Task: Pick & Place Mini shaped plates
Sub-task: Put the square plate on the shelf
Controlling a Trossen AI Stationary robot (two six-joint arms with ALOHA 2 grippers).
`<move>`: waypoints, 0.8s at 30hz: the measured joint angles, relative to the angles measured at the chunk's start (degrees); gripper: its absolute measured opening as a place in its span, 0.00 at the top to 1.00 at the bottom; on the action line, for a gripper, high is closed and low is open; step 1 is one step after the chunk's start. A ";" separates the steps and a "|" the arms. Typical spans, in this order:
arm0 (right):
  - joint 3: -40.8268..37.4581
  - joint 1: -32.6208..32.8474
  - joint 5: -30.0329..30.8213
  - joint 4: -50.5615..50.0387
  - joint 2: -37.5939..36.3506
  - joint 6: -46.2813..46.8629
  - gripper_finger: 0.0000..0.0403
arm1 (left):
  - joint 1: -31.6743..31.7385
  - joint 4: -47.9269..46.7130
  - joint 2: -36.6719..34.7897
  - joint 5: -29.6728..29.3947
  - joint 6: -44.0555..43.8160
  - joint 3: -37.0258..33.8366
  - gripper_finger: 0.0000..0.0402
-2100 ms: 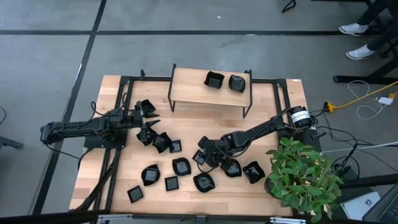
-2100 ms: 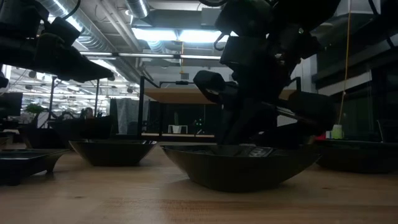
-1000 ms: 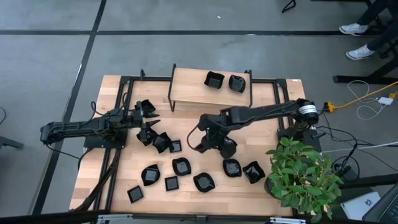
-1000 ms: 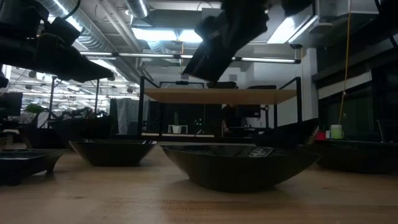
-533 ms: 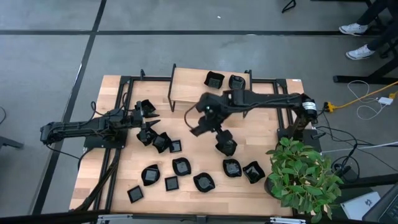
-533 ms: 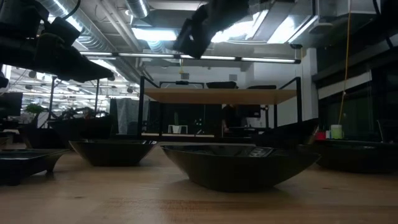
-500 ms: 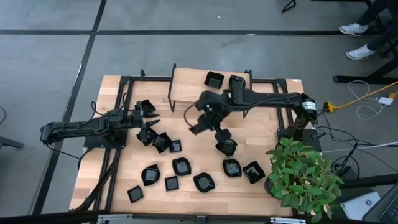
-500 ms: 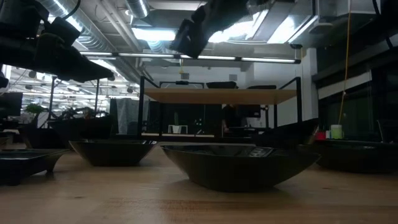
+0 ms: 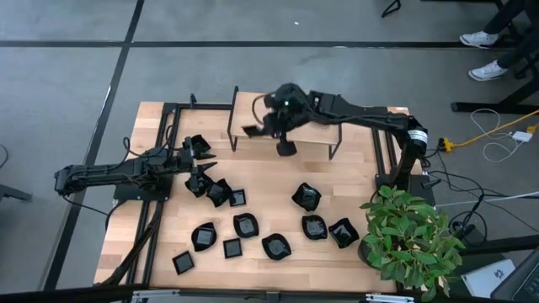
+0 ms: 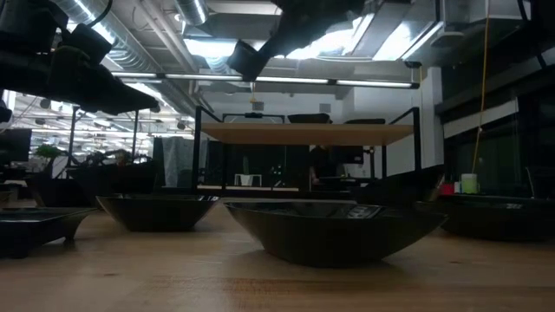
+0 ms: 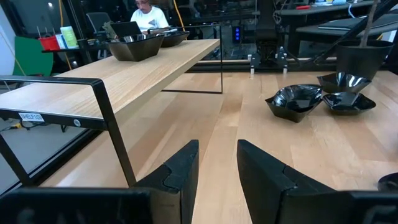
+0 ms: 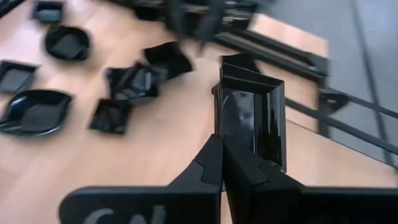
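My right gripper hangs over the left end of the wooden shelf, shut on a square black mini plate; the right wrist view shows this plate on edge just past my fingers. In the low view it is a dark shape high above the table. Several more mini plates rest on their bases on the table, and two stand on the shelf. My left gripper waits at the table's left, open, with nothing between its fingers. My right gripper pinches one side wall of the square plate between its two fingers. The fingers slant down and toward the table's left. The plate stands on edge beyond the fingertips, lifted clear of shelf and table.
The shelf's black metal legs stand at the table's far middle. A potted plant fills the near right corner. A cluster of plates lies just in front of my left gripper. Bare wood shows between the shelf and the plates.
My right gripper has risen and swung from over the table's middle toward the far edge, to the shelf's left end, tipping its fingers less steeply. The square plate went with it, clear of the table. The gripper stayed shut.
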 joint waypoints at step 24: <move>-12.36 -7.10 6.82 16.97 0.11 3.37 0.99 | -0.02 0.01 0.00 0.01 0.00 -0.01 0.74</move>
